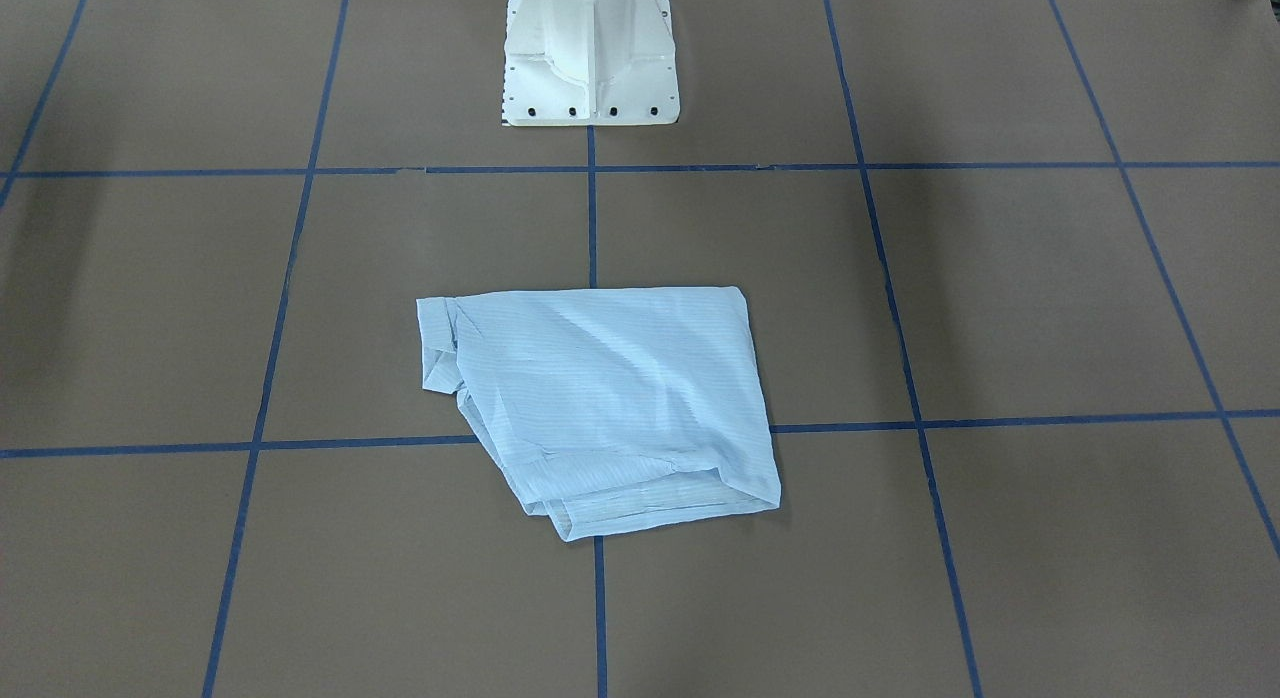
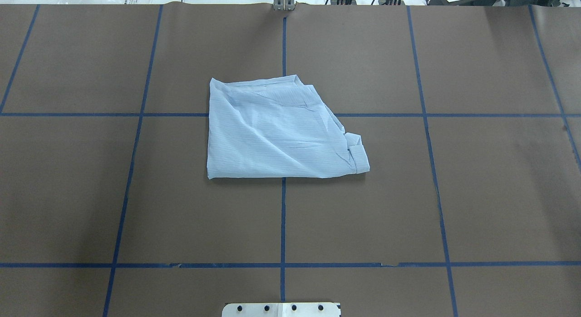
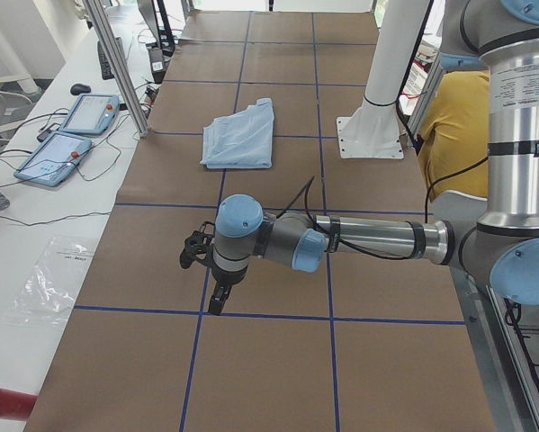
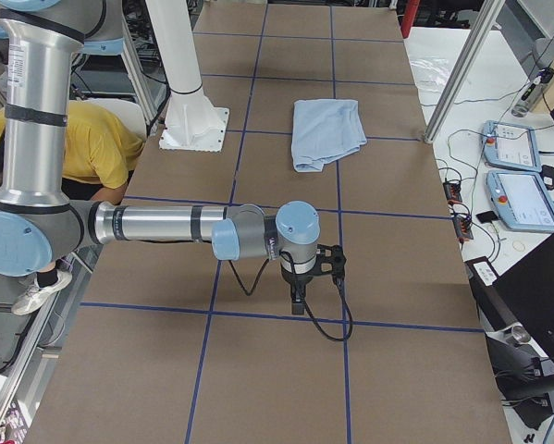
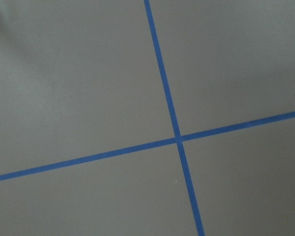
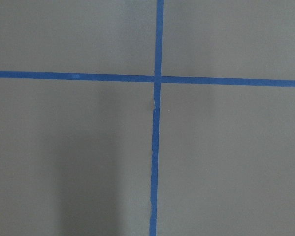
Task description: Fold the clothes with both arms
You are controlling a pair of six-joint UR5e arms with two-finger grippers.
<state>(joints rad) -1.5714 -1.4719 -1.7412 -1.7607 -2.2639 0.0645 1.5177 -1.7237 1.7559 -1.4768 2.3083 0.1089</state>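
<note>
The light-blue shirt (image 2: 272,135) lies folded into a compact, roughly four-sided bundle just above the centre of the overhead view, straddling the crossing of two blue tape lines (image 2: 283,217) on the brown table (image 2: 499,194). Its left and bottom edges there are straight, while the right side slopes down to a small cuff-like flap at the lower right corner. In the front-facing view the shirt (image 1: 610,398) sits just below the frame's middle, with layered hems showing along its lower edge (the flap is at the upper left here), well apart from the white pedestal (image 1: 590,58) at the top. Nothing touches the cloth. From the left side camera the left gripper (image 3: 218,297) points down over bare table in the lower middle of the frame, far from the shirt (image 3: 242,135) higher up; I cannot tell whether its fingers are apart or together. From the right side camera the right gripper (image 4: 298,301) likewise hangs over bare table, well below the shirt (image 4: 325,129), and its state cannot be told either. Both wrist views show only brown surface and crossing tape (image 5: 177,137) (image 6: 157,78). A person in a yellow top (image 4: 82,139) sits at that frame's left edge.
</note>
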